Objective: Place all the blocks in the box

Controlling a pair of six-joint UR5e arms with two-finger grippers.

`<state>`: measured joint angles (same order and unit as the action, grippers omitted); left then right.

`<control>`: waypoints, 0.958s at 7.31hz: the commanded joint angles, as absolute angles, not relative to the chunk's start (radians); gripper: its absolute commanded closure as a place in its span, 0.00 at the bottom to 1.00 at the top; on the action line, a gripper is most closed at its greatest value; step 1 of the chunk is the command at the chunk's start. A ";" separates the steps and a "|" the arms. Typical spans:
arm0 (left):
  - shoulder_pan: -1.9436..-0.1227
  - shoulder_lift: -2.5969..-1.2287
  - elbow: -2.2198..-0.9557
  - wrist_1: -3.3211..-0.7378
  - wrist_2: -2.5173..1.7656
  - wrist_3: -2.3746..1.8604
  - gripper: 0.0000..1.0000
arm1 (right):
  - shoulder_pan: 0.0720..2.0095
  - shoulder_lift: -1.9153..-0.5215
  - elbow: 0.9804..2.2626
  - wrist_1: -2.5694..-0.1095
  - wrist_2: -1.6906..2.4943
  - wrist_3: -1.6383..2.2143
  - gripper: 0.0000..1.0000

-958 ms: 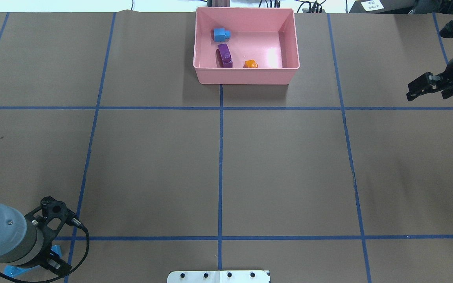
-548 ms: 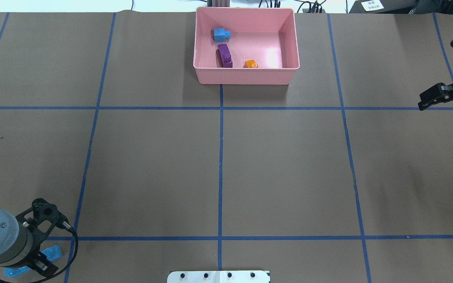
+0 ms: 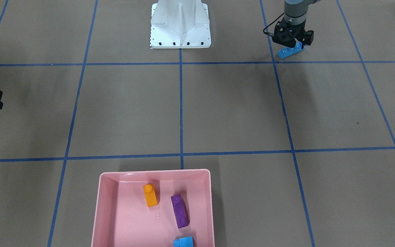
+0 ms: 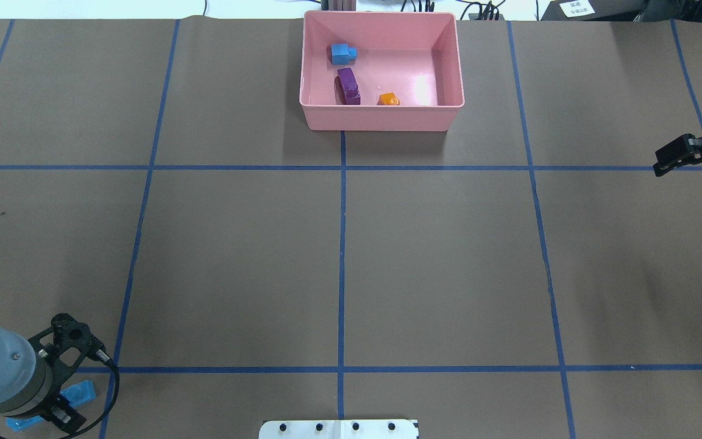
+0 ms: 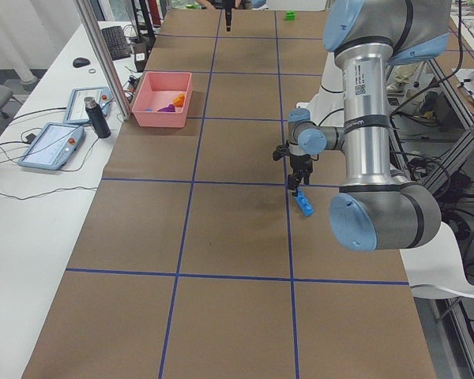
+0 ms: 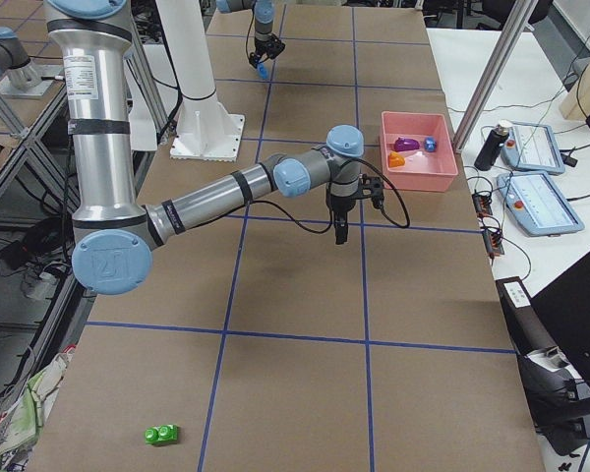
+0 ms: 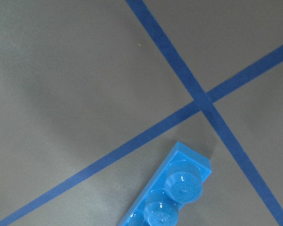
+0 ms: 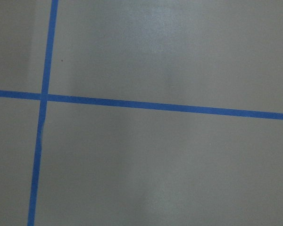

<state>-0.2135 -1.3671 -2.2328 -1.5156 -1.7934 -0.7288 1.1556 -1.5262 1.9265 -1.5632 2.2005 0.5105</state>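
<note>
Left gripper (image 3: pixel 292 44) points down over the long blue brick (image 3: pixel 288 52), low at the table's near-left corner beside a crossing of blue tape lines (image 7: pixel 203 101). Its wrist camera shows one end of the brick and no fingers, and the arm covers the brick's middle from overhead, but the jaws are wide open and not gripping. Right gripper (image 4: pixel 665 163) hangs over bare brown table (image 4: pixel 448 256) at the right edge, partly cut off by the frame; its jaws are also wide open, and its wrist camera shows only tape lines.

The box (image 4: pixel 381 119) sits at the far middle of the table. Inside lie the short blue brick (image 4: pixel 342 54), purple brick (image 4: pixel 347 86) and orange brick (image 4: pixel 389 99), all apart from one another. In the front-facing view the short blue one is cut off by the lower edge. The green brick (image 6: pixel 161 434) lies alone on the table at its right end, well away from the box and both grippers.

A white label (image 4: pixel 576 7) beyond the table and stickers on the arms (image 6: pixel 79 69) carry writing too small to read. A black bottle (image 5: pixel 95 117) and two tablets (image 5: pixel 51 144) lie on the white side bench near the box. The white base (image 3: pixel 180 31) stands at the robot's edge
</note>
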 commanded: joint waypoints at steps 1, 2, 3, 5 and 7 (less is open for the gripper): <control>-0.210 -1.393 -2.201 -1.519 -1.793 -0.729 0.00 | 1.157 -1.554 1.931 -1.569 2.203 0.494 0.00; -0.207 -1.393 -2.195 -1.519 -1.793 -0.729 0.00 | 1.157 -1.574 1.936 -1.569 2.203 0.482 0.00; -0.199 -1.396 -2.183 -1.519 -1.793 -0.727 0.01 | 1.158 -1.588 1.947 -1.569 2.203 0.479 0.00; -0.193 -1.408 -2.172 -1.520 -1.793 -0.727 0.01 | 1.160 -1.609 1.963 -1.569 2.203 0.479 0.00; -0.190 -1.413 -2.161 -1.522 -1.793 -0.727 0.03 | 1.161 -1.620 1.965 -1.568 2.203 0.477 0.00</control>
<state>-0.1931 -1.4091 -2.1676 -1.5211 -1.7932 -0.7271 1.1600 -1.6108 1.9626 -1.5683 2.2028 0.4784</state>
